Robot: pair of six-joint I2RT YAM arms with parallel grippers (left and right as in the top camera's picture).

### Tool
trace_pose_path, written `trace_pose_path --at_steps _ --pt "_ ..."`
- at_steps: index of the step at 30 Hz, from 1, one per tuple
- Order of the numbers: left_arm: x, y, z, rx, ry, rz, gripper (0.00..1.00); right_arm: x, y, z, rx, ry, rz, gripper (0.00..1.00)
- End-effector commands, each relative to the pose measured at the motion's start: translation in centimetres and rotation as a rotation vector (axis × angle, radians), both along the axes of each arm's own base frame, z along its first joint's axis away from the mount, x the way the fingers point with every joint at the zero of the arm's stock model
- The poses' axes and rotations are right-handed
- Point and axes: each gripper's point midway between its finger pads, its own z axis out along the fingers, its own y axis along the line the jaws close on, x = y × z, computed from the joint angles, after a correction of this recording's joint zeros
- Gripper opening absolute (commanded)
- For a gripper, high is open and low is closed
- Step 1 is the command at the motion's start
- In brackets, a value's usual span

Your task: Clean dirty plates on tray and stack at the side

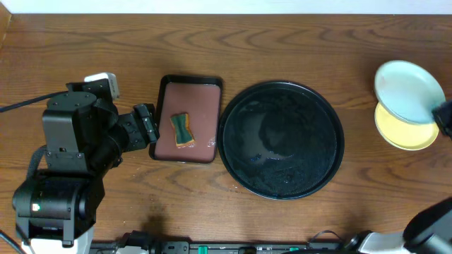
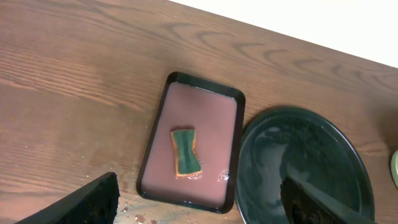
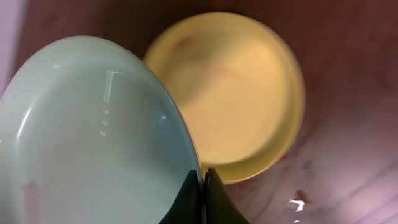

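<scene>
Mint against yellow: near the right edge of the table point(image 1: 106, 42), the right claw point(image 1: 443, 116) was pinched fully shut on the thin rim of a mint plate point(image 1: 406, 90). The plate hung tilted, partly over a yellow plate point(image 1: 404, 130) that lay flat on the wood. The right wrist view showed the right claw point(image 3: 203, 193) meeting at the lip of the mint plate point(image 3: 93, 137), which overlapped the near side of the yellow plate point(image 3: 242, 93).

The black tray point(image 1: 282, 134) at the table's centre held no plates, only a wet sheen. Just beside it, toward the left edge, a sponge point(image 1: 183, 130) lay on a brown tray point(image 1: 201, 99). The left claw point(image 1: 148, 123) hovered at that tray's outer side, spread wide and holding nothing. Only two plates were in view.

The task appeared close to done, with stacking under way. The risk lay in the grip: a narrow pinch on a smooth, possibly damp rim could let the plate swing or slip and strike the yellow one. Released this far off centre, it could settle crooked or slide toward the table's right edge.
</scene>
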Motion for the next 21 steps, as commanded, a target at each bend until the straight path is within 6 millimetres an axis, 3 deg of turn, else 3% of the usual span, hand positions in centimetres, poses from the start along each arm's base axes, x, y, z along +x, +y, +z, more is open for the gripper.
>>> trace_pose_path --at_steps 1,6,9,11,16,21 --pt "0.0 0.0 0.7 -0.006 -0.017 0.001 0.84 -0.5 -1.7 -2.1 0.038 0.02 -0.009 0.01" --pt "0.0 0.0 0.7 -0.007 -0.017 0.001 0.84 -1.4 -3.2 -4.7 0.01 0.099 0.011 0.01" --pt "0.0 0.0 0.7 -0.006 -0.017 0.001 0.84 -2.1 -3.3 -5.2 0.005 0.136 0.008 0.34" --pt "0.0 0.0 0.7 -0.006 -0.017 0.001 0.84 -2.1 -3.3 -4.4 0.002 0.12 -0.012 0.42" --pt "0.0 0.0 0.7 -0.006 -0.017 0.001 0.84 -0.8 -2.0 1.1 -0.092 -0.013 0.037 0.48" --pt "0.0 0.0 0.7 -0.007 -0.017 0.001 0.84 1.6 4.7 9.4 -0.151 -0.279 0.264 0.51"
